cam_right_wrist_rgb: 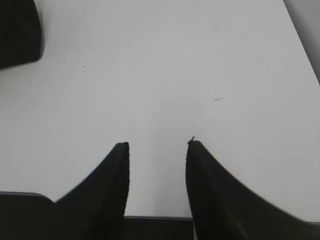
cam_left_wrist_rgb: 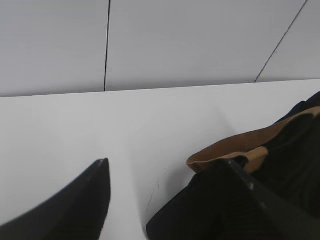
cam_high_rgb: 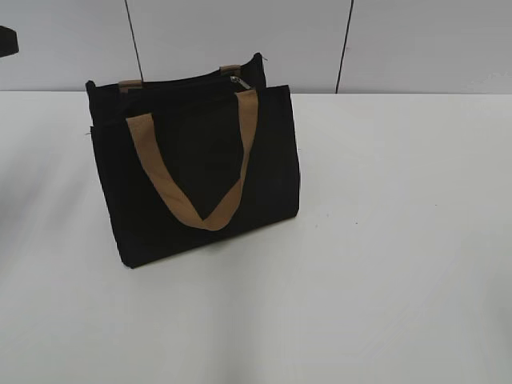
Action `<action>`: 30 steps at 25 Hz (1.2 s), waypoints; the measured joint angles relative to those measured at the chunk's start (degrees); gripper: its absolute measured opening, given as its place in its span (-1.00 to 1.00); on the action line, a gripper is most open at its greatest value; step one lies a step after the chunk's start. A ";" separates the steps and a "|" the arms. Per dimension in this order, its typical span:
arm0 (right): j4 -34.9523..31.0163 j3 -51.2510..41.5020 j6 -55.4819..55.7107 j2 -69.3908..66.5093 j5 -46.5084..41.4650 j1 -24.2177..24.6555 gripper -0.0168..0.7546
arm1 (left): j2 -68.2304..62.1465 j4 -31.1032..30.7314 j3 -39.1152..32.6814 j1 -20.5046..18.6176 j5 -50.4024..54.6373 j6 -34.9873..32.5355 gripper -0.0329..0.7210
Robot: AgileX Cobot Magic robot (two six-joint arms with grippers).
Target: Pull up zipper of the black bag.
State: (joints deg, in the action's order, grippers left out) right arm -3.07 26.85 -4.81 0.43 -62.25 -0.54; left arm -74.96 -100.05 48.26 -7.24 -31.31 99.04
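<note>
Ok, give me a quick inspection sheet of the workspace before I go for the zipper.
Surface: white table, a few faint marks.
Job's things: black bag upright at left-centre; tan handle hanging down its front; silver zipper pull at the top edge's right end.
Clutter: nothing seen.
Grippers: left gripper open, one finger over the bag; right gripper open above bare table, holding nothing.
Cables: nothing seen.
Surroundings: grey panelled wall behind.

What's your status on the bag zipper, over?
Left tool open beside the black bag; right tool open over bare table. Zipper untouched, pull at right end. Nothing blocking.
</note>
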 joint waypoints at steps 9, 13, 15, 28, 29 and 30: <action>-0.10 0.00 0.00 0.00 -0.02 0.00 -0.21 | -0.82 7.72 0.00 0.25 16.81 0.00 0.44; -0.10 0.00 0.00 0.00 -0.02 0.00 -0.21 | -0.59 20.04 0.00 3.71 27.53 -10.95 0.44; -0.10 0.00 0.00 0.00 -0.02 0.00 -0.21 | 0.02 30.62 0.00 6.85 30.85 -23.05 0.44; -0.14 0.00 0.00 0.00 -0.06 0.00 -0.21 | 16.88 80.02 0.00 15.83 63.25 -75.14 0.44; -0.14 0.00 0.00 0.00 -0.06 0.00 -0.21 | 19.74 82.42 0.00 15.90 66.76 -78.17 0.44; -0.14 0.00 0.00 0.00 -0.06 0.00 -0.21 | 22.66 84.59 0.00 15.90 69.64 -80.77 0.44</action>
State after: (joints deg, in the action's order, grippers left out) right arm -3.21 26.85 -4.81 0.43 -62.32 -0.54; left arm -52.30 -15.46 48.26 8.66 38.33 18.27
